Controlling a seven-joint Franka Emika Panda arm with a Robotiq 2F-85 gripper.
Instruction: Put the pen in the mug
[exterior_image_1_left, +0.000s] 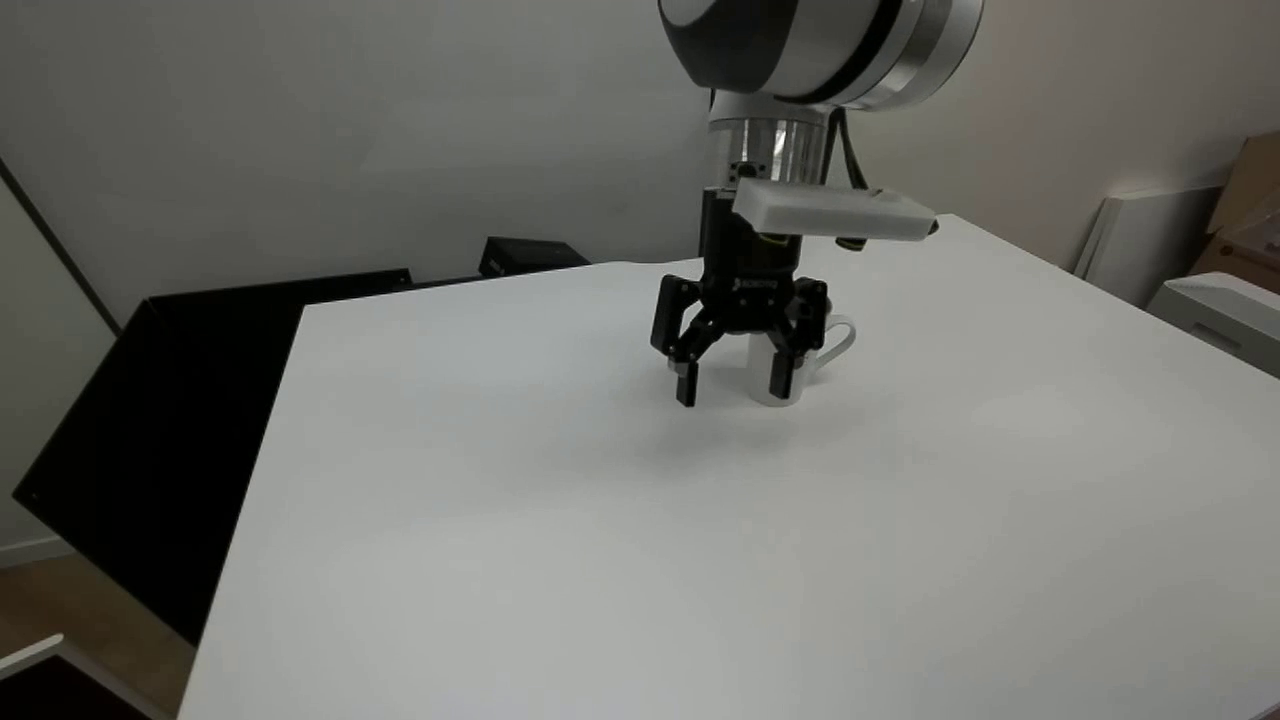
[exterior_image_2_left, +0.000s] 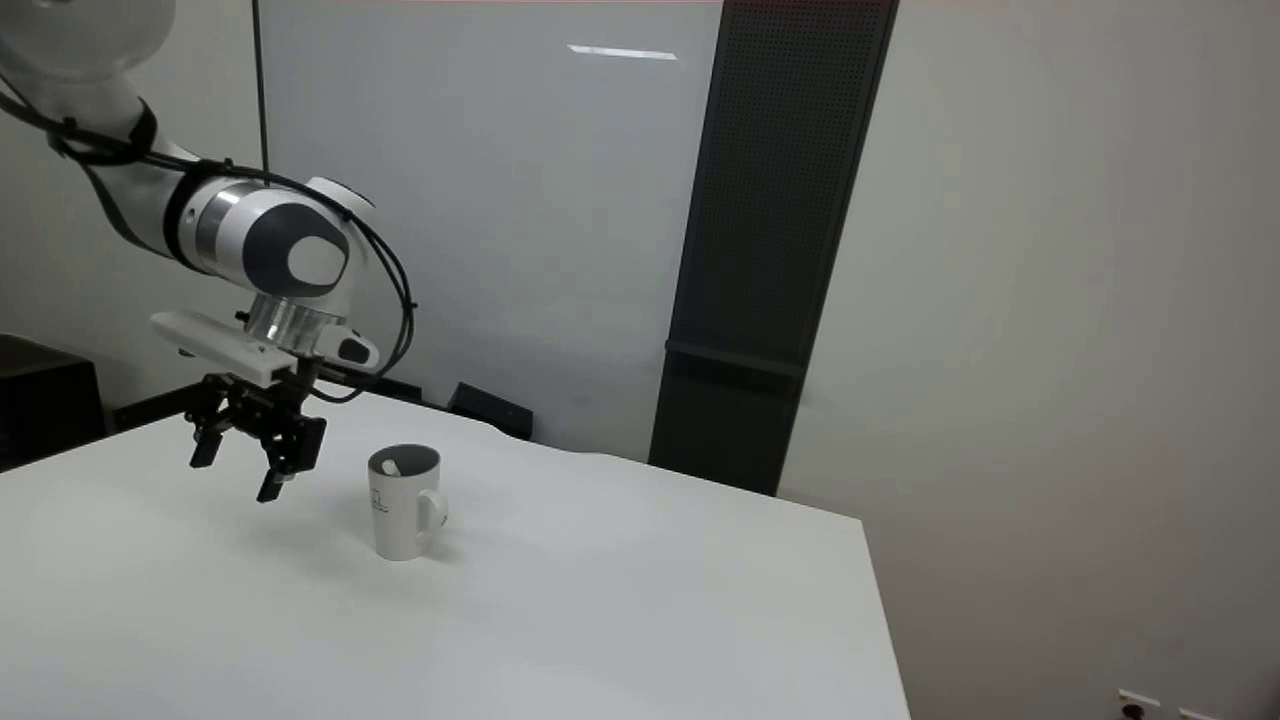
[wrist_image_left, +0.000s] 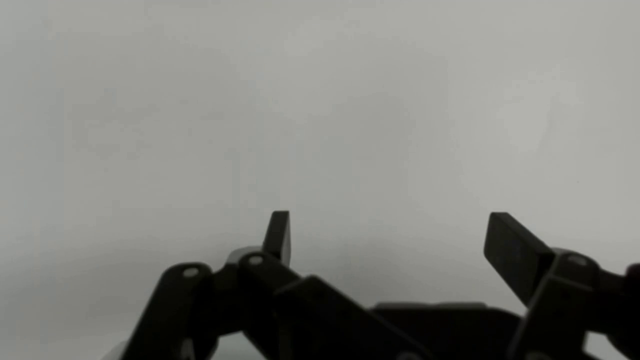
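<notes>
The white-grey mug stands upright on the white table, its handle on the right in an exterior view. A pale end of the pen shows inside the dark opening of the mug; the rest of the pen is hidden by the mug wall. In an exterior view the mug is partly covered by my gripper. My gripper is open and empty, beside the mug and above the table, apart from it. In the wrist view the open fingers have only table surface between them.
The white table carries the mug. A dark box stands behind the table's back edge. A white wall panel and boxes are at the right side in an exterior view. The arm's cables hang in a loop beside the wrist.
</notes>
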